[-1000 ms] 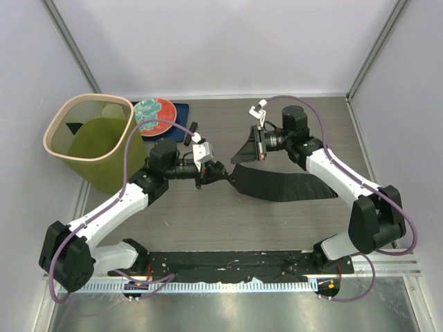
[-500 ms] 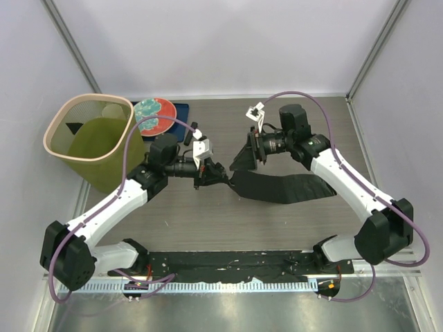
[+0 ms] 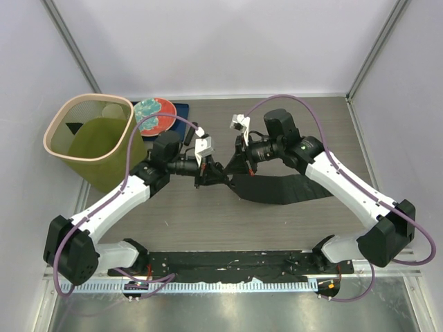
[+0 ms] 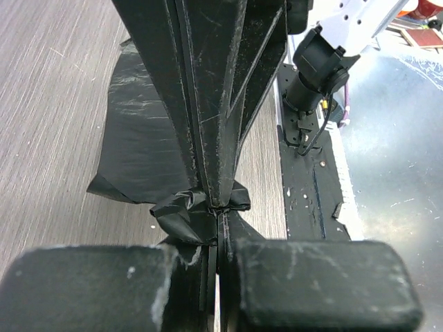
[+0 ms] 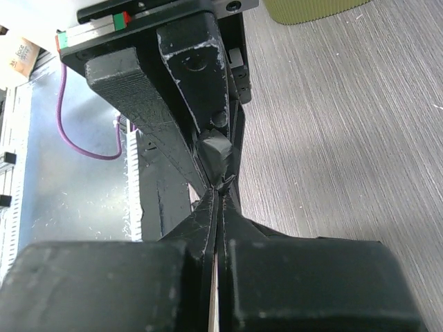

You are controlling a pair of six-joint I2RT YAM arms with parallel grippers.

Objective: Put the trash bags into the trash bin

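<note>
The black trash bag (image 3: pixel 284 188) lies flat on the wooden table right of centre, with its left end lifted. My left gripper (image 3: pixel 219 178) is shut on that left end. In the left wrist view the crumpled film (image 4: pixel 187 211) is pinched at my left gripper's tips (image 4: pixel 220 207). My right gripper (image 3: pixel 240 163) is shut on the same end, tip to tip with the left one, and its tips (image 5: pixel 221 187) meet the left fingers (image 5: pixel 173 90). The olive-green trash bin (image 3: pixel 48 131) with a pale rim stands at the far left, apart from both grippers.
A red-and-teal plate (image 3: pixel 154 114) and a dark blue mat (image 3: pixel 183 111) lie behind the left arm, beside the bin. A black strip (image 3: pixel 228 261) runs along the near edge between the arm bases. The bin's base (image 5: pixel 311 7) shows at the top of the right wrist view.
My right gripper has just closed on the bag's end beside the left gripper. The left gripper has hardly moved. The bag's left end has bunched.
</note>
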